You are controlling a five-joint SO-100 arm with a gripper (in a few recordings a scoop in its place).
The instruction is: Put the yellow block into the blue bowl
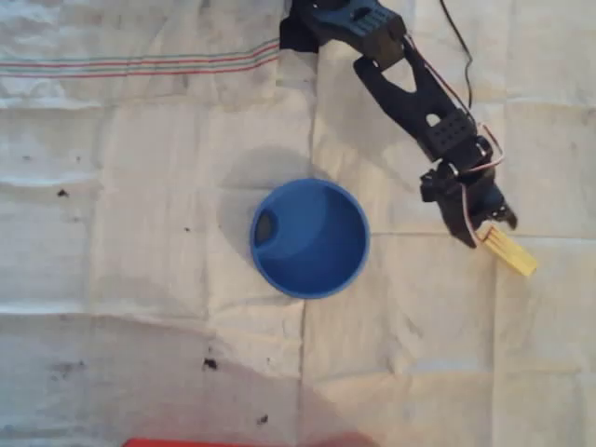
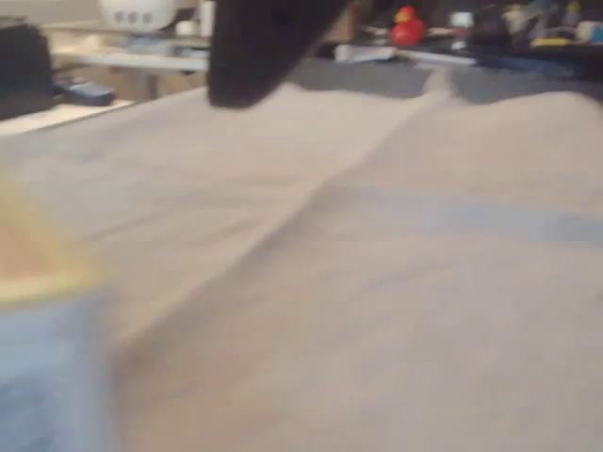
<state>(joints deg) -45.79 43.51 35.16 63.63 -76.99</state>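
The blue bowl (image 1: pixel 310 237) stands upright in the middle of the cloth in the overhead view. To its right the black arm reaches down from the top edge. My gripper (image 1: pixel 488 228) has its fingers on either side of the paler end of the yellow block (image 1: pixel 514 253), and it is less than half open. The rest of the block sticks out toward the lower right. The wrist view is blurred: a dark finger (image 2: pixel 252 52) shows at the top and a yellow smear of the yellow block (image 2: pixel 38 259) sits at the left edge.
A creased white cloth (image 1: pixel 140 233) with a few dark specks covers the table. A red edge (image 1: pixel 233 441) shows at the bottom. A black cable (image 1: pixel 461 51) runs along the arm at the top right. Cluttered shelves (image 2: pixel 452 28) lie beyond the table.
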